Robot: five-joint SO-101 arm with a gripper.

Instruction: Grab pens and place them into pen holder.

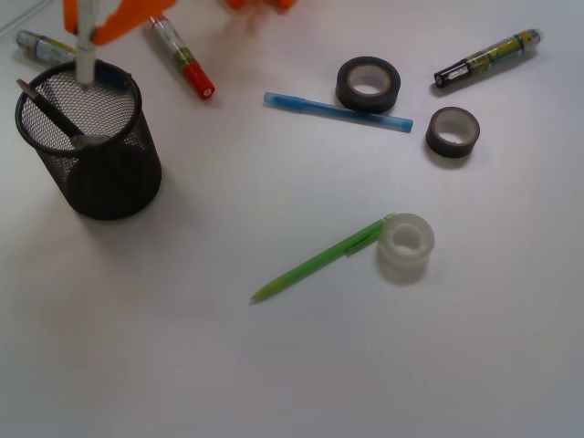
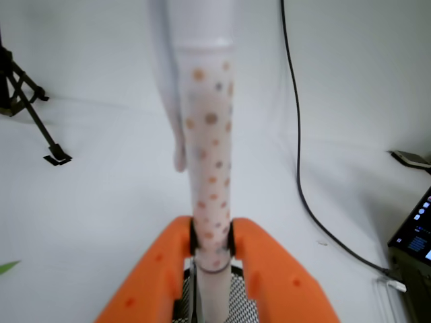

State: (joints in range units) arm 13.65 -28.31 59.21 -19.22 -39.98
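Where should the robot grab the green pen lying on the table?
Grip the green pen around the bare middle of its barrel, coming straight down from above, end effector closing across its thin width. It lies flat and diagonal. Its upper end touches the clear tape roll, so stay nearer the free tip side.

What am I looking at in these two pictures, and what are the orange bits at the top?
The orange bits are a robot arm's gripper, a two-fingered claw. The front view looks down on a white table; the wrist view comes from a camera on the arm itself. The claw is shut on a white pen, lowering it into the black mesh pen holder, where a dark pen leans already. Lying about are a blue pen, a green pen, three tape rolls and some fat markers.
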